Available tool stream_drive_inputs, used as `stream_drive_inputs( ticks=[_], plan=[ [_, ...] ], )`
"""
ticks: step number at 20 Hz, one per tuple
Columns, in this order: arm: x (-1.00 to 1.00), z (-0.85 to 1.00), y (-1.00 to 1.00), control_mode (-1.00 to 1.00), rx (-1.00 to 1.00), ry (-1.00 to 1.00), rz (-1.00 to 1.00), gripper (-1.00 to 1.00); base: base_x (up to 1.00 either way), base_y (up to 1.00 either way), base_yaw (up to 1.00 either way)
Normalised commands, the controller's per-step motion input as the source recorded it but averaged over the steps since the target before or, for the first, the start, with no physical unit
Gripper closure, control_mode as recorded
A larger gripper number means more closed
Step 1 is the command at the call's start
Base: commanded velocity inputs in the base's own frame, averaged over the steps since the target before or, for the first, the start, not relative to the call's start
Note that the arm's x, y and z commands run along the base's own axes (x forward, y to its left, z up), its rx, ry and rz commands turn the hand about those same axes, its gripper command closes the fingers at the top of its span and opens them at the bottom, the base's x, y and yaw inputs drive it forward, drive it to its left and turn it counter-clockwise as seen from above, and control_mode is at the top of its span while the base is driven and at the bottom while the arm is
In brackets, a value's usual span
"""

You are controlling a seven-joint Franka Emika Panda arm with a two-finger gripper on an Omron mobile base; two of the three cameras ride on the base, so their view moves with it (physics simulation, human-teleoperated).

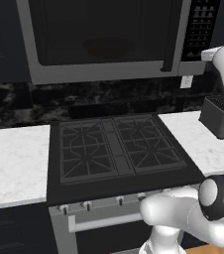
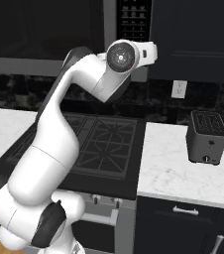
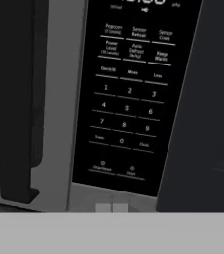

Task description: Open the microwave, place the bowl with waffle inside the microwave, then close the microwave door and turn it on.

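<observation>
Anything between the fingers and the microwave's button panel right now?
Nothing visible. In the hand view the button panel faces the camera unobstructed, with the door handle off to its left. The microwave door is shut, and the bowl shows dimly behind its glass.

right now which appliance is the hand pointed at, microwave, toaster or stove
The microwave, above the stove: the hand view looks straight at its black button panel beside the door handle. The toaster sits off on the right counter.

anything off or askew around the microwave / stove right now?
Nothing stands out. The microwave door sits flush and shut, a bowl dimly visible behind the glass. The button panel looks intact. The toaster stands upright on the counter; no spills.
</observation>
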Motion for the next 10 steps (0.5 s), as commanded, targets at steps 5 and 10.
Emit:
stream_drive_inputs(
  ticks=[5, 10],
  plan=[
    [0.47, -0.01, 0.00, -1.00, 0.00, 0.00, 0.00, 1.00, 0.00, 0.00, 0.00],
    [0.23, -0.11, -0.02, -1.00, 0.00, 0.00, 0.00, 1.00, 0.00, 0.00, 0.00]
  ],
)
